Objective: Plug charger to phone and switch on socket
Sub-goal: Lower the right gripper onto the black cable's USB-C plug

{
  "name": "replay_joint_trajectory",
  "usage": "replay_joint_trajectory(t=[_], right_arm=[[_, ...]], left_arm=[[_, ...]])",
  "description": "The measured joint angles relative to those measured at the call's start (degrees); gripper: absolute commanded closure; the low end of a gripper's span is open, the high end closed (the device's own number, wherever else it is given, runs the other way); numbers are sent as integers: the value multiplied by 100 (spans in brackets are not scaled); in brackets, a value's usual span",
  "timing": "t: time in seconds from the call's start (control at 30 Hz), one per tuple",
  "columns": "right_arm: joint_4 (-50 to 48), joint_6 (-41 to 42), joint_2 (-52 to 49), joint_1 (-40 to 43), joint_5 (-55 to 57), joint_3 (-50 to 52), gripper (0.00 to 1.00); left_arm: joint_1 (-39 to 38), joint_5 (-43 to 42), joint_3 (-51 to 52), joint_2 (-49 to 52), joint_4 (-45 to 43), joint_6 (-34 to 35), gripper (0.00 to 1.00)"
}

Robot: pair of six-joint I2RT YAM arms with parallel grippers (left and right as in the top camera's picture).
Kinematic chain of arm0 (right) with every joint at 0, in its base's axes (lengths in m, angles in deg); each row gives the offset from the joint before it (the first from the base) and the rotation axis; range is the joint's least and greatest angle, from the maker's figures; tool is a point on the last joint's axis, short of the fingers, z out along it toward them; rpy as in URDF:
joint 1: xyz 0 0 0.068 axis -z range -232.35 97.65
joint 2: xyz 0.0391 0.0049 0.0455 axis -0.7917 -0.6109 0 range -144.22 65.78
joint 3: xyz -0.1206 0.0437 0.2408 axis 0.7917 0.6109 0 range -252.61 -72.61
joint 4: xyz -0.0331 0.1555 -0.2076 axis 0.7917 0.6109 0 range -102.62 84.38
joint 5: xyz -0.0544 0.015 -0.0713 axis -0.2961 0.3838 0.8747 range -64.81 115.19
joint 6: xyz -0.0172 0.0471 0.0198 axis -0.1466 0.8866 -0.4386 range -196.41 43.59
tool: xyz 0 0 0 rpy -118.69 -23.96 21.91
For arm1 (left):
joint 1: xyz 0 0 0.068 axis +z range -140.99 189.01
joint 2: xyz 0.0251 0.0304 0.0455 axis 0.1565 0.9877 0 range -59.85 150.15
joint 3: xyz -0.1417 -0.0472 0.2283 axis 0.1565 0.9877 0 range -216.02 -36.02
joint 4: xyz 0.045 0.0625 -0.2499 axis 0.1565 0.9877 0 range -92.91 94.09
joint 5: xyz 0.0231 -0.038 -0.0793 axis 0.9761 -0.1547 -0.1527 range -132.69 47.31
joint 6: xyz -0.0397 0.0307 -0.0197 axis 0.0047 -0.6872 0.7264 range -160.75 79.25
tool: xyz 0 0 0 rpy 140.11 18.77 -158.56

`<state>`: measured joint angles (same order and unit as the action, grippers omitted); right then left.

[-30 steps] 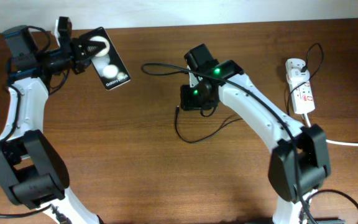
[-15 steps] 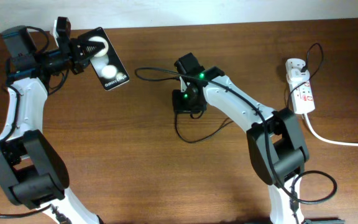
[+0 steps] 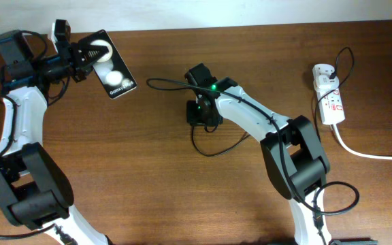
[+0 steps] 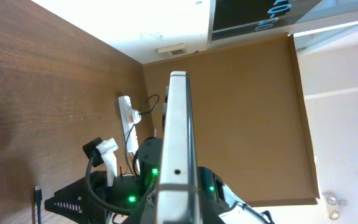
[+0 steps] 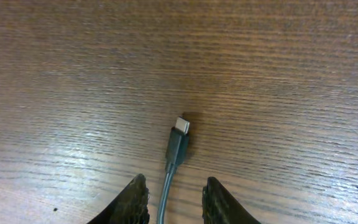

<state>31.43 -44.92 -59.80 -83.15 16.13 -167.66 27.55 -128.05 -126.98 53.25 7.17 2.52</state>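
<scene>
Two arms overhead: my left gripper (image 3: 87, 56) is clamped on the flat black glossy phone (image 3: 116, 75), far left. My right gripper (image 3: 197, 117) hangs over the thin black charger cable (image 3: 213, 151) at centre. The white power-strip socket (image 3: 329, 101) lies far right. Left wrist: phone (image 4: 178, 137) edge-on. Right wrist: gripper fingers (image 5: 137, 198) parted either side of the cable (image 5: 176, 148).

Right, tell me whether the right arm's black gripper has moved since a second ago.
Yes. The right gripper has shifted left, farther from the white elongated power strip, which stayed put.
</scene>
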Motion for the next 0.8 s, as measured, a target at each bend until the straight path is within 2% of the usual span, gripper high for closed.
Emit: replay_joint_trajectory(t=[0.23, 0.6, 0.67, 0.8], right_arm=[[-63, 42, -83, 0, 0, 0, 73], [-269, 278, -234, 0, -2, -4, 75], [-278, 282, -249, -4, -2, -20, 78], [-297, 275, -299, -39, -2, -70, 96]], left_arm=[[2, -2, 0, 0, 0, 0, 100], [2, -22, 0, 2, 4, 0, 100], [2, -22, 0, 0, 4, 0, 100], [2, -22, 0, 0, 4, 0, 100]])
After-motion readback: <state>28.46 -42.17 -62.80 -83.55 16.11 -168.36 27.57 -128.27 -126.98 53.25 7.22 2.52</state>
